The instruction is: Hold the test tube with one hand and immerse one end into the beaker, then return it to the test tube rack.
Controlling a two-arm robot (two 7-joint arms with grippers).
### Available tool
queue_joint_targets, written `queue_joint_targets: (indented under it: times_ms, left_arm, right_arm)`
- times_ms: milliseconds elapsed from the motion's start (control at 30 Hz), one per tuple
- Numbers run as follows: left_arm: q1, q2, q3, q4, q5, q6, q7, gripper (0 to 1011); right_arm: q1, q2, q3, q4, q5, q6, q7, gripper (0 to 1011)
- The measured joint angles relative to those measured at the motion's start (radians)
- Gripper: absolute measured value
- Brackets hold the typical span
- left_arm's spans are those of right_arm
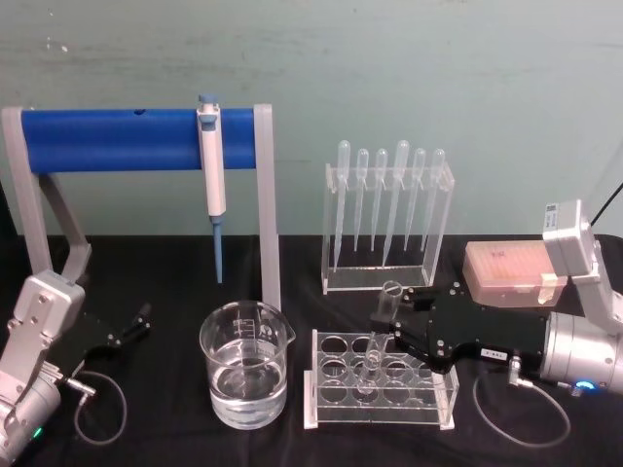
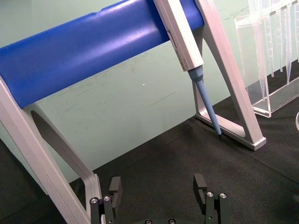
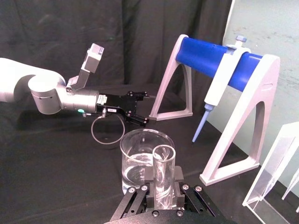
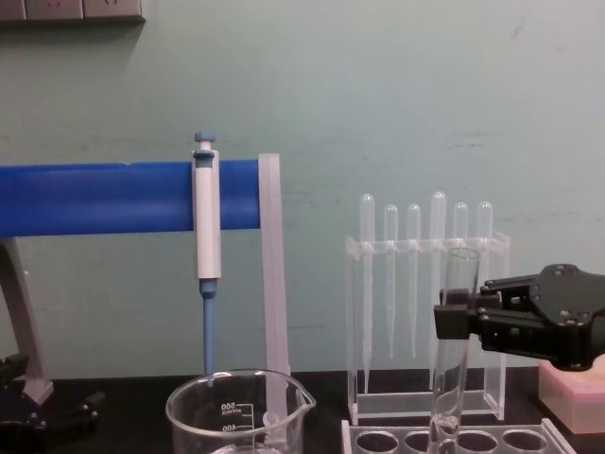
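The clear test tube stands nearly upright with its lower end in a hole of the clear rack. My right gripper comes in from the right and is shut on the tube's upper part; in the right wrist view the tube sits between its fingers. The glass beaker, partly filled with clear liquid, stands just left of the rack. My left gripper rests open at the far left, apart from everything.
A blue-barred stand at the back left holds a blue-and-white pipettor. A clear holder with several bulb pipettes stands behind the rack. A pink box lies behind my right arm. Black cloth covers the table.
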Motion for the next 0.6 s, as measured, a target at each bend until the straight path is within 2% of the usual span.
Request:
queue_joint_targets:
  times_ms: [600]
  left_arm:
    - [0.000, 0.000, 0.000, 0.000, 0.000, 0.000, 0.000, 1000]
  right_arm:
    - [-0.005, -0.015, -0.002, 0.041, -0.017, -0.014, -0.002, 241]
